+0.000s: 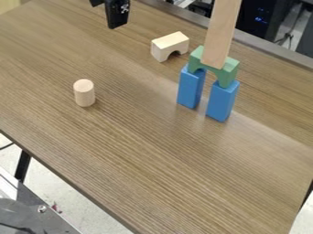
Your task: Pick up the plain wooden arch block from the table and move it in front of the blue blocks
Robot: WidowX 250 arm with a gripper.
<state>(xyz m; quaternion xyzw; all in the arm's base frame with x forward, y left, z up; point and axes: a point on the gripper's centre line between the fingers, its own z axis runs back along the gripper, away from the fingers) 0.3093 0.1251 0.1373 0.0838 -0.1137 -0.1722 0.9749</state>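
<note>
The black gripper (116, 13) is at the top edge, left of centre, partly cut off by the edge of the view. Nearest to it is a natural wood arch block (170, 45), down and to its right, not touching it. Right of that, a green arch block (227, 71) bridges the tops of two upright blue blocks, the left one (191, 87) and the right one (222, 101). A long pale wooden plank (220, 34) rises from the green arch past the top edge. A wooden cylinder (84, 93) stands upright at the left.
The blocks are on a brown wood-grain table (153, 160), whose front edge slants down to the right. Dark equipment (263, 20) is behind the table's back edge at the upper right. A grey metal surface (36, 210) lies beyond the table at the lower left.
</note>
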